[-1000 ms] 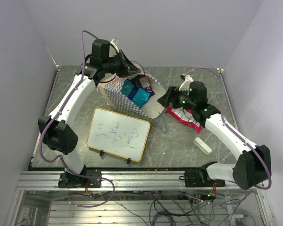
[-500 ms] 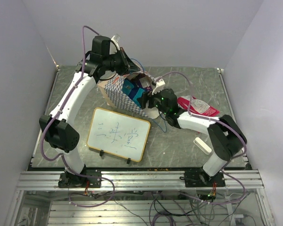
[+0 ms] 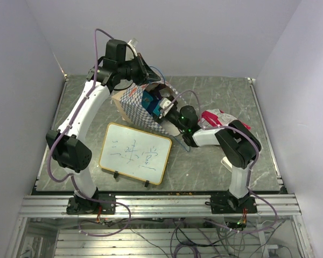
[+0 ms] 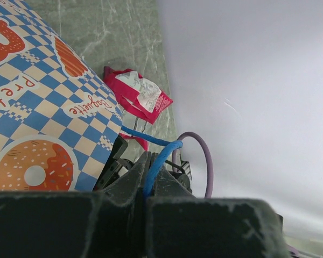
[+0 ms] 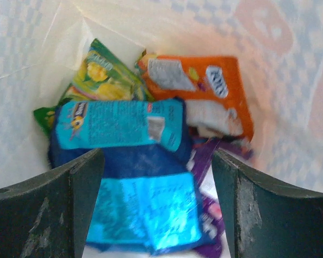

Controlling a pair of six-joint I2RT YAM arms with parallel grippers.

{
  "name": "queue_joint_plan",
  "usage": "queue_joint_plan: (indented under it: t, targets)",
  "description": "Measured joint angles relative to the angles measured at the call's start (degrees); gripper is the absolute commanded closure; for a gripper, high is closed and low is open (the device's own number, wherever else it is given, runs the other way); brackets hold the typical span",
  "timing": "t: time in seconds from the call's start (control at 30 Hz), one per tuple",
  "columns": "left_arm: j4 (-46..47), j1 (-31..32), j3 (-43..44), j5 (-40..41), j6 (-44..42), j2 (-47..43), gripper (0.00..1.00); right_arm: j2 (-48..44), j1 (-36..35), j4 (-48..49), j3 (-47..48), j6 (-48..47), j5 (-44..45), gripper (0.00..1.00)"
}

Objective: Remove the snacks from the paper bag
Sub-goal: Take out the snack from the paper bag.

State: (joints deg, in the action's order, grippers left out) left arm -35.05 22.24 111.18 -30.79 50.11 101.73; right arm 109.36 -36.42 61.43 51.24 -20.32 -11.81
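Leftmost in the overhead view, near the front edge: whiteboard (image 3: 135, 153).

Just behind it, paper bag (image 3: 130, 105), tipped over. Runs lengthwise from left to right, base at the left, open mouth pointing right and a little upward. Shows blue-white chequers with doughnut and pretzel prints in the left wrist view.

At the bag's far rim, left gripper (image 3: 144, 74). Clamps tight on the thin blue cord handle (image 4: 153, 156), pinching the cord between closed fingers (image 4: 124, 185).

At the bag's mouth, right gripper (image 3: 167, 107), reaching in from the right. Spreads its fingers (image 5: 86, 183) wide, with nothing gripped between them.

Inside the bag, read left to right in the right wrist view:
- Green packet (image 5: 105, 75) at the back, slanted, partly covered.
- Blue-teal packet (image 5: 121, 124) across the middle, long axis crosswise, with bright blue foil below it. Cannot tell whether that foil is the same packet or another.
- Orange packet (image 5: 218, 88) at the back right, tilted down to the right.
- Purple packet (image 5: 204, 161) poking out from under the blue one, towards the right finger.

Further right, outside the bag on the table (image 3: 204, 166): red-white packet (image 3: 215, 115). Lies flat, long axis roughly left to right, partly hidden behind the right arm.
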Motion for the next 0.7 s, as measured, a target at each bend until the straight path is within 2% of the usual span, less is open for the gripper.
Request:
queue_joint_plan:
  t: [0.17, 0.3, 0.7]
  targets:
    - [-0.8, 0.0, 0.4, -0.2, 0.0, 0.4, 0.93, 4.0, 0.4, 0.4, 7.6, -13.0, -2.7, 0.17]
    - [-1.9, 0.0, 2.4, -0.5, -0.4, 1.3, 0.93, 6.2, 1.3, 0.3, 12.4, -19.8, -5.0, 0.17]
    - [-4.3, 0.0, 4.7, -1.0, -1.7, 2.3, 0.93, 15.3, 2.3, -6.9, 24.6, -34.1, -8.7, 0.17]
